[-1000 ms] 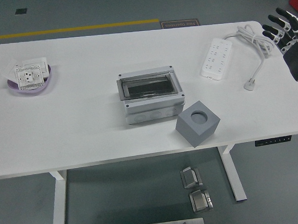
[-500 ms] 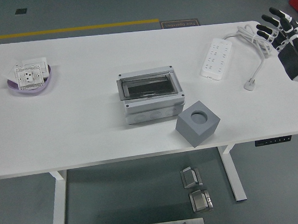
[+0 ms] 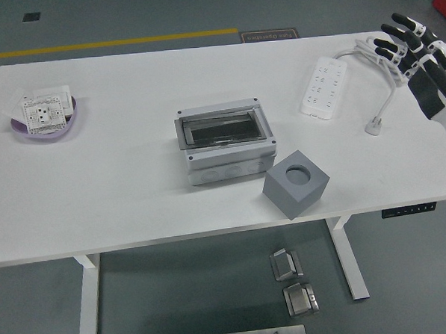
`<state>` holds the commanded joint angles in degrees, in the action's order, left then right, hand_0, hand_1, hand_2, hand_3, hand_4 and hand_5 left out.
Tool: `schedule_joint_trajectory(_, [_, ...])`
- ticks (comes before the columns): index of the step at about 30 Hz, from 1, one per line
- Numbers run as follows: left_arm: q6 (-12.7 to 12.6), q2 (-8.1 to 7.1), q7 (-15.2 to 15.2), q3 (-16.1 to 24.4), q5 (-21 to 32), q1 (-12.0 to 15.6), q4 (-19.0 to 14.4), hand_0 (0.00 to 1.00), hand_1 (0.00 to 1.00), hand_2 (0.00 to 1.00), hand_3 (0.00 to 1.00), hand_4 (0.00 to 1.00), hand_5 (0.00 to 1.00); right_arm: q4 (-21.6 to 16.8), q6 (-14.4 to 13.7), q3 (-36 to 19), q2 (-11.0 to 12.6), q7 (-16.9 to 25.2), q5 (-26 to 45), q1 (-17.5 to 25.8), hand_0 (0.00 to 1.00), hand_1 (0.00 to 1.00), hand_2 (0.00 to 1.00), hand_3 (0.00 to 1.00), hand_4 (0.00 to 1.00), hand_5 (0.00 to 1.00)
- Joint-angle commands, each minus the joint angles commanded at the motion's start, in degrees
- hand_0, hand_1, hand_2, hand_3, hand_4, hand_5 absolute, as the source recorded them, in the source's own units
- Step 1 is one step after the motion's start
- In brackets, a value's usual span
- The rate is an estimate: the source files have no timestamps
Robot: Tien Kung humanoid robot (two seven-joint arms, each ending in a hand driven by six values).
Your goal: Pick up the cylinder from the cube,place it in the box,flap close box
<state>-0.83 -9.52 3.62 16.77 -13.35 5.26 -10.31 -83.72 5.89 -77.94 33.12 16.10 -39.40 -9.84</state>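
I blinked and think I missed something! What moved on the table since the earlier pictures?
Both hands moved: the right one slid in from the right edge, leftward over the white cable, fingers spread, holding nothing. Nothing was grabbed or let go. The grey cube, the box, the power strip and the purple dish stayed where they were.

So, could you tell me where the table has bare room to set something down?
The widest free patch lies between the purple dish and the grey box, down to the near edge. The far strip behind the box is bare too. It is crowded around the cube and near the power strip, where the right hand hovers.
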Motion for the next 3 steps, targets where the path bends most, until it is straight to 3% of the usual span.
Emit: schedule_joint_trajectory(3, [0.0,0.25,0.2,-0.8,0.9,0.0,0.0,0.642,0.634,0.551,0.587,0.612,0.246,0.3,0.0,0.0,-0.2,0.0,0.0,0.3,0.878,0.793,0.849,0.848,0.779,0.523])
